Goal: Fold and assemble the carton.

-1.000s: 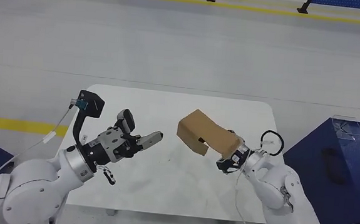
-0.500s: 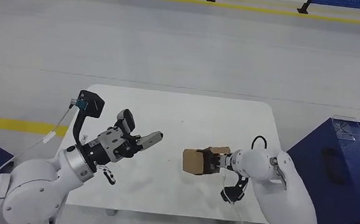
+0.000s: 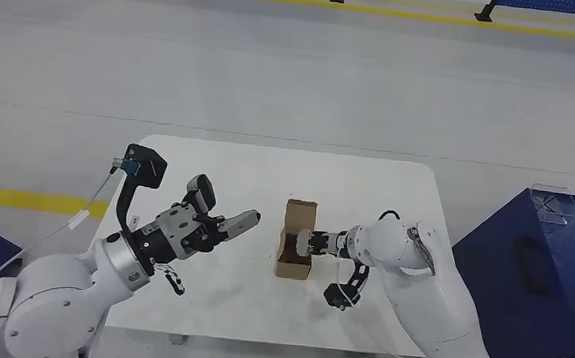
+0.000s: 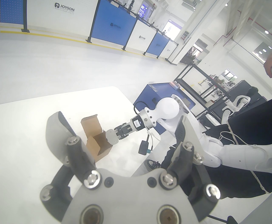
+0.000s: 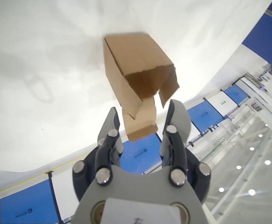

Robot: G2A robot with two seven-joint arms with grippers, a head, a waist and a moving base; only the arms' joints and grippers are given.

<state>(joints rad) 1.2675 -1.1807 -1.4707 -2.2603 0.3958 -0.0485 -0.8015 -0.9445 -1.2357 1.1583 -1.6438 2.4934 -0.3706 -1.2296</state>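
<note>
A brown cardboard carton [image 3: 300, 220] is set near the middle of the white desk [image 3: 268, 168], its open flapped end turned to the right tool [image 5: 144, 114] — fingers [image 5: 177, 118] spread loosely round one flap [image 5: 141, 125], not clamped — while the left tool [image 3: 242, 220], held wide, is stationed well apart.

Carton [image 3: 296, 240] on table [image 3: 268, 168], right claw [image 3: 309, 244] beside it, left claw [image 3: 240, 219] well left

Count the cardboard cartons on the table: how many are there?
1. The carton stands near the middle of the table, one flap between the fingers of the open right gripper. Nothing there could hide another.
</note>
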